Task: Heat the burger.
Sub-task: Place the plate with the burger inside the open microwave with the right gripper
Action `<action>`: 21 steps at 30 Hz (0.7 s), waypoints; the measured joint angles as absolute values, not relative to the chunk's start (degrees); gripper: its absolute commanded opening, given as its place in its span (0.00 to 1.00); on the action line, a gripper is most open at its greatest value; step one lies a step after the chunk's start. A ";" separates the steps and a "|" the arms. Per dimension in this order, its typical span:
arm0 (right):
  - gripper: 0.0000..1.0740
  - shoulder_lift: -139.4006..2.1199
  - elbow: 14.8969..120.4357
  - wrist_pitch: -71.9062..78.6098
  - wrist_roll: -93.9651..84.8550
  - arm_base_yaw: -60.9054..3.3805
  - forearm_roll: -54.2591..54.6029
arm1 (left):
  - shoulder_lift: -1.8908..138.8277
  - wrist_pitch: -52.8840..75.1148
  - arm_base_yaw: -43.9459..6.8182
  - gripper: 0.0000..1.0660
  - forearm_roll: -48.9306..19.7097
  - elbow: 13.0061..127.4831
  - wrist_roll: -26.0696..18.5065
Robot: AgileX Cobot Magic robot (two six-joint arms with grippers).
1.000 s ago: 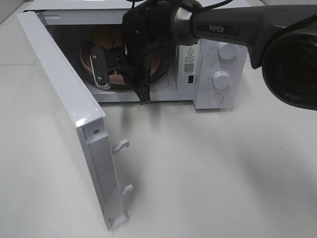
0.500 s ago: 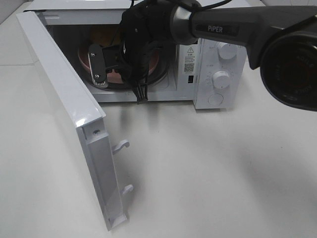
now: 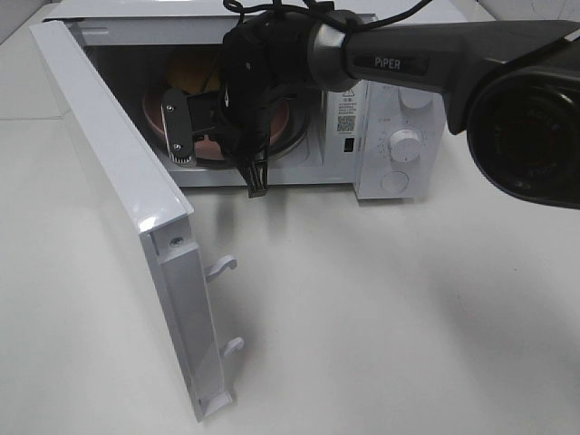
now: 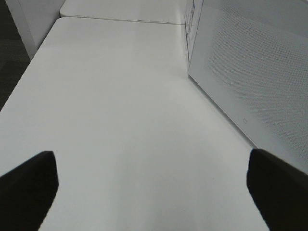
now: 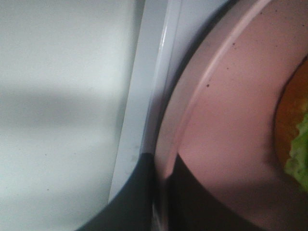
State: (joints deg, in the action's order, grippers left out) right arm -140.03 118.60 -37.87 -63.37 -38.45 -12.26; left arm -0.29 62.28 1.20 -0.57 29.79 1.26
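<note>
The right hand (image 5: 161, 192) is reaching into the open microwave (image 3: 390, 136) and pinching the near rim of the pink plate (image 5: 226, 120) between its two fingers. The burger (image 3: 188, 71) is sitting on that plate, inside the cavity. In the high view it is lying at about 11 o'clock from the right hand, deeper in and toward the hinge side. Being round, it is offering no long axis to line up with. The way out for the hand is probably running toward 6 o'clock, away from the bun. The left hand (image 4: 154, 192) is hanging spread wide and gripping nothing, low over the white surface (image 4: 120, 96) on the outer side of the swung-out door (image 3: 118, 181). That likely makes it the nearer arm for closing.
</note>
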 measured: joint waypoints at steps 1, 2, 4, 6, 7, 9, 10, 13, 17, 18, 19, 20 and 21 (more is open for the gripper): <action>0.00 -140.03 118.60 -37.87 -63.37 -38.45 -12.26 | -0.29 62.28 1.20 0.95 -0.57 29.79 1.26; 0.00 -140.03 118.60 -37.87 -63.37 -38.45 -12.26 | -0.29 62.28 1.20 0.95 -0.57 29.79 1.26; 0.00 -140.03 118.60 -37.87 -63.37 -38.45 -12.20 | -0.29 62.28 1.20 0.95 -0.57 29.79 1.26; 0.00 -140.03 118.60 -37.87 -63.37 -38.45 -12.20 | -0.29 62.28 1.20 0.95 -0.57 29.79 1.26; 0.00 -140.03 118.60 -37.87 -63.37 -38.45 -12.20 | -0.29 62.28 1.20 0.95 -0.57 29.79 1.26; 0.00 -140.03 118.60 -37.87 -63.37 -38.45 -12.20 | -0.29 62.28 1.20 0.95 -0.57 29.79 1.26; 0.02 -140.03 118.60 -37.87 -63.25 -38.45 -12.20 | -0.29 62.28 1.20 0.95 -0.57 29.79 1.26; 0.06 -140.03 118.60 -37.76 -62.45 -38.45 -12.20 | -0.29 62.28 1.20 0.95 -0.57 29.79 1.26; 0.12 -140.03 118.66 -37.07 -61.19 -38.45 -12.26 | -0.29 62.28 1.20 0.95 -0.57 29.79 1.26; 0.16 -140.03 118.72 -36.44 -60.62 -38.45 -12.38 | -0.29 62.28 1.20 0.95 -0.57 29.79 1.26; 0.16 -140.03 118.72 -36.44 -60.62 -38.45 -12.38 | -0.29 62.28 1.20 0.95 -0.57 29.79 1.26; 0.19 -140.03 118.77 -35.92 -60.45 -38.45 -12.55 | -0.29 62.28 1.20 0.95 -0.57 29.79 1.26; 0.25 -140.03 118.95 -35.52 -60.10 -38.45 -12.43 | -0.29 62.28 1.20 0.95 -0.57 29.79 1.26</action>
State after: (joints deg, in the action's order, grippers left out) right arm -140.03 118.95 -35.52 -60.10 -38.45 -12.43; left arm -0.29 62.28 1.20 -0.57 29.79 1.26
